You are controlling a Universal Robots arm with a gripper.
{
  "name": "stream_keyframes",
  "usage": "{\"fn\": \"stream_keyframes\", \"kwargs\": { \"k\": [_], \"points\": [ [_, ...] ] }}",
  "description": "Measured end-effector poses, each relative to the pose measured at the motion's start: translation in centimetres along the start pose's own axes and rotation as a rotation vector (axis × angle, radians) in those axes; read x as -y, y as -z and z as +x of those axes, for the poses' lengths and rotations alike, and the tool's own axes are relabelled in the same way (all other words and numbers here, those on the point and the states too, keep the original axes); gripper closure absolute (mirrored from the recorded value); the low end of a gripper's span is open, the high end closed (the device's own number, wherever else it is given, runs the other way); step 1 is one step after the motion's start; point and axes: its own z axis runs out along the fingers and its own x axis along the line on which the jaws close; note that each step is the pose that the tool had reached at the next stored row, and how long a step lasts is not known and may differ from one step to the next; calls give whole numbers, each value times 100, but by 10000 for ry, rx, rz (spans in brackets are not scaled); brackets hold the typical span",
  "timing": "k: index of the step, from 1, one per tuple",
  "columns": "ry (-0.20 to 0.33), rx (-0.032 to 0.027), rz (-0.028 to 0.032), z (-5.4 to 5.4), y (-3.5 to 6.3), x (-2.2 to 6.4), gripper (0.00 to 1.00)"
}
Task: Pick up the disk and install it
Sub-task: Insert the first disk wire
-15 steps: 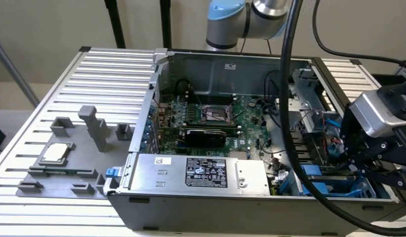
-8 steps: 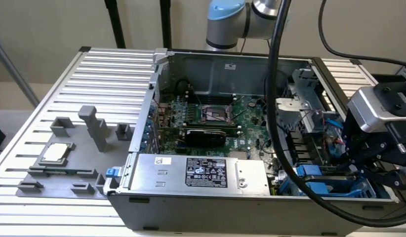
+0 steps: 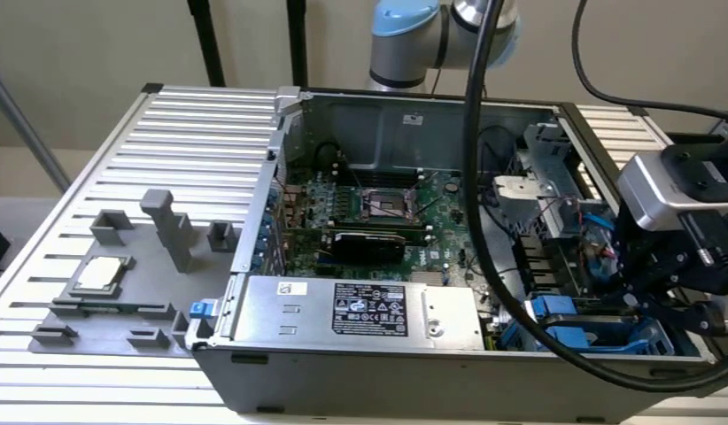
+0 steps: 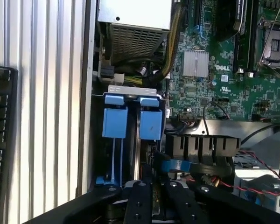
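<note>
Install step: gripper [image 4: 151,198] sat at the drive bay [image 4: 133,140], disk [image 4: 150,123] with blue tabs seated just ahead of the fingers, whose grip I couldn't tell; next move needed clean release.

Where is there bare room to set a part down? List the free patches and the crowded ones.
Free: the ribbed table behind the grey fixtures, out to its far edge, and the strip at the exterior view's left of them. Crowded: inside the case, packed with board, cables and power supply; the gripper hangs over the blue carriers.
</note>
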Motion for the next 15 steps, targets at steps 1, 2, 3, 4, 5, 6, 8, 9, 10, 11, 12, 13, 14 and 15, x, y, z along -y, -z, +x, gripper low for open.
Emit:
{"fn": "stream_keyframes", "kwargs": {
  "k": [1,2,3,4,5,6,8,9,10,11,12,13,14,15],
  "points": [
    [7,-26,39,-9,-3,-5,100],
    [13,-56,93,-17,-6,-11,100],
    [21,-90,147,-21,-9,-16,100],
    [29,-129,204,-25,-12,-23,100],
    [34,-165,247,-28,-15,-32,100],
    [37,-193,282,-31,-18,-40,100],
    [30,-225,329,-37,-25,-58,100],
    [24,-237,345,-41,-28,-66,100],
    [14,-250,362,-45,-31,-72,100],
    [-1,-257,380,-48,-33,-76,100],
    [-30,-262,399,-49,-36,-77,100],
    [-75,-266,420,-49,-39,-77,100],
    [-130,-272,441,-49,-40,-78,100],
    [-179,-278,461,-50,-41,-79,100]
  ]
}}
